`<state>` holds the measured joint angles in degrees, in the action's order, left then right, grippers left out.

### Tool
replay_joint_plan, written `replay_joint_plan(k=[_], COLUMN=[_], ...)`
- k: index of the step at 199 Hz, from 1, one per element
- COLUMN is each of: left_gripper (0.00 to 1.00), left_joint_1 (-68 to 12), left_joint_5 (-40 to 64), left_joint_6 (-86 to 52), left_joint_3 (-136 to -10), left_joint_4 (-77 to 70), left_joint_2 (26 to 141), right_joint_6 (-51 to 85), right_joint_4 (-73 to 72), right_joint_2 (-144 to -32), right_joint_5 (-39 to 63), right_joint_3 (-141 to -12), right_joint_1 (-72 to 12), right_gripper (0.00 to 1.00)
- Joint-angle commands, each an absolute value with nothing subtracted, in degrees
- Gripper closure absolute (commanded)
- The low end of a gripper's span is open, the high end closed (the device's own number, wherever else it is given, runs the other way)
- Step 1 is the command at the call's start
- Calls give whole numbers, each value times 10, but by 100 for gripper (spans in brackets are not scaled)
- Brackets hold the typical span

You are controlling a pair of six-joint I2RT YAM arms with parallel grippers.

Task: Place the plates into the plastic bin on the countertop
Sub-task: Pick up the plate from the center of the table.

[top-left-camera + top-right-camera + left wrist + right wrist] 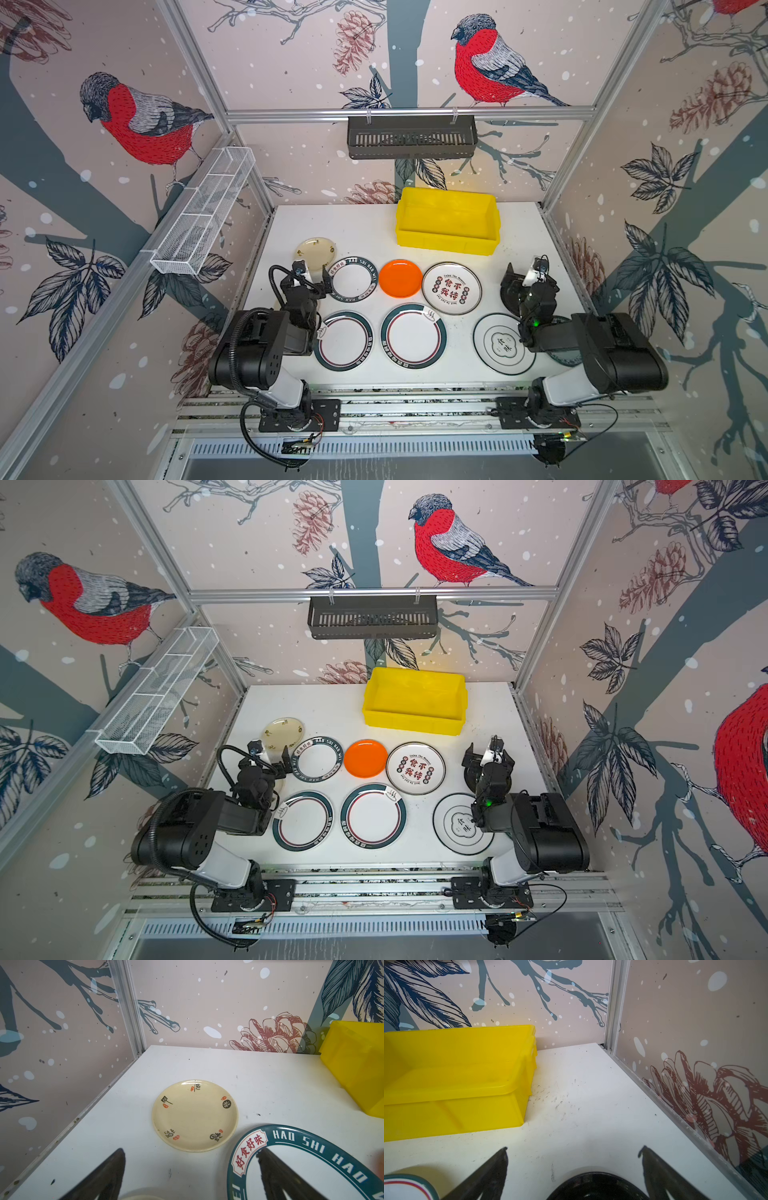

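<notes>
A: While the left gripper [191,1150] and right gripper [574,1148] gape empty, where are the plates [412,336]?
B: Before the bin [444,245] (nothing in it), on the countertop [357,232]. First pick, I'd say: left needs the cream plate [194,1115]'s rim.

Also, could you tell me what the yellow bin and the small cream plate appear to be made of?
The yellow bin: moulded plastic, slightly translucent, smooth rolled rim. The cream plate: probably glazed ceramic or melamine; glossy highlight at its edge.
</notes>
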<state>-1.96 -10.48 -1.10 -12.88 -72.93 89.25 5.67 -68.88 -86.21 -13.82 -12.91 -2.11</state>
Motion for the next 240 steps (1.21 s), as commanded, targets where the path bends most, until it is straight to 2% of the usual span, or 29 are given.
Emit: replay_joint_plan(k=[1, 108, 178, 240], left_gripper=[1, 1, 1, 2], left_joint_1=[-19, -10, -16, -72], left_joint_5=[-104, -87, -80, -270], left_joint_6=[-5, -11, -1, -11], left_joint_3=[-129, -128, -127, -142], left_joint_4=[-760, -759, -756, -617], left_joint_2=[892, 891, 885, 748], right_joint_6=[53, 54, 40, -18], right_joint_4=[-693, -688, -681, -572], right_joint_2=[-860, -860, -844, -739], right_joint_5=[-138, -127, -166, -274], right_joint_3=[-131, -134, -132, -164], right_joint_1=[-21, -17, -39, -133], right_gripper=[0, 0, 0, 0])
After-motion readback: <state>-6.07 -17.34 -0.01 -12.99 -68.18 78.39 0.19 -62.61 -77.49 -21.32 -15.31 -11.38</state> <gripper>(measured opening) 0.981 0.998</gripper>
